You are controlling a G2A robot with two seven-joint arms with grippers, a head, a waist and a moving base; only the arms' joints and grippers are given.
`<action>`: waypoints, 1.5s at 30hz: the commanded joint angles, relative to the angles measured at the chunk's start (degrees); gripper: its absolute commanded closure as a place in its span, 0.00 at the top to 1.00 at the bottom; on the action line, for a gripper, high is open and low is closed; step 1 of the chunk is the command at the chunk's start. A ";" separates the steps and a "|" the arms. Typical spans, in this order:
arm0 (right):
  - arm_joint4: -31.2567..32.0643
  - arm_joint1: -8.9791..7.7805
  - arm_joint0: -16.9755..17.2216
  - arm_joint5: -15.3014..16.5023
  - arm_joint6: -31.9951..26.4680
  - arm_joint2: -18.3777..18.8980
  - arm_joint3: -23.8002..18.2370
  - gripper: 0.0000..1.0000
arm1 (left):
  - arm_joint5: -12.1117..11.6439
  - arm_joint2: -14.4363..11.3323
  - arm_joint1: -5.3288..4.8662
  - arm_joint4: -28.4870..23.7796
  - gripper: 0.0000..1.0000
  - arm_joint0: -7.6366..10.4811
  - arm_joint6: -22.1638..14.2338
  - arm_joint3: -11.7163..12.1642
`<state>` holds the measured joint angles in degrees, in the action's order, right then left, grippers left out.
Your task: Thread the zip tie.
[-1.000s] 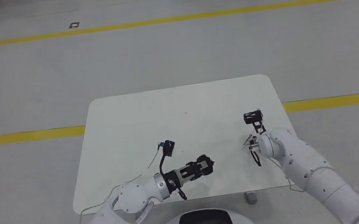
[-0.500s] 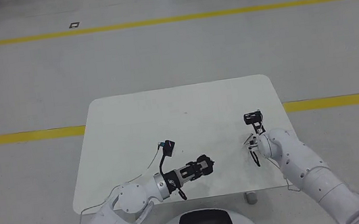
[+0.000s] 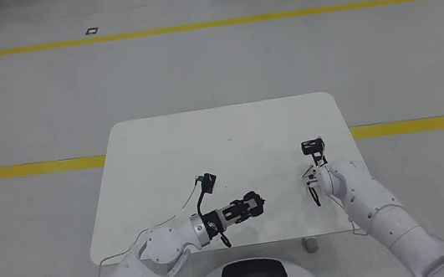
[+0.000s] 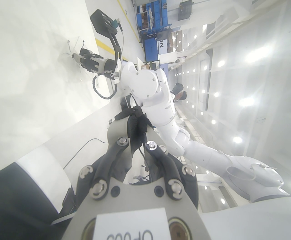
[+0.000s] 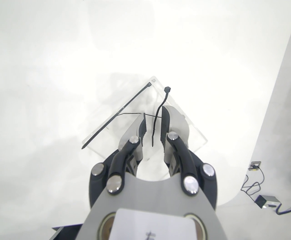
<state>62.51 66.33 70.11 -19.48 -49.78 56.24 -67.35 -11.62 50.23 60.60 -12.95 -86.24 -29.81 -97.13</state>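
Right end effector [image 5: 154,113]: released, its 2 fingers spread apart, tips down over a clear plate.
Zip tie [image 5: 159,109]: black and slightly curved, it lies in the gap between the 2 spread fingers. It runs closer to 1 finger than the other. Its head sits just beyond the fingertips and its thin tail points back toward the palm. I cannot tell whether it touches the nearer finger.
Second zip tie [image 5: 118,113]: black and straight, it lies slantwise on the plate, beside the right end effector and outside its fingers. Its head is ahead of the fingertips, and its tail reaches past the plate's edge.
Clear plate [image 5: 194,135]: flat on the tabletop [image 3: 222,138], directly under the right end effector.
Left end effector [image 4: 136,134]: clenched, fingers drawn together. I cannot tell whether anything is pinched between them. It is well apart from the right end effector, the plate and both ties.
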 commanded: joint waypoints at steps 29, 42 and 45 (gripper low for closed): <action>-20.60 -4.65 23.18 22.56 2.27 31.47 -29.64 0.00 | 0.00 0.00 0.00 0.00 0.00 0.00 0.00 0.00; -27.91 -5.03 24.46 30.01 0.73 33.94 -28.91 0.00 | 0.00 0.00 0.00 0.00 0.00 0.00 0.00 0.00; -35.40 -4.68 25.51 33.85 4.46 33.86 -29.75 0.00 | 0.00 0.00 0.00 0.00 0.00 0.00 0.00 0.00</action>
<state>32.86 61.51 95.13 11.80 -48.10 89.75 -96.43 -11.62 50.23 60.60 -12.95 -86.24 -29.81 -97.13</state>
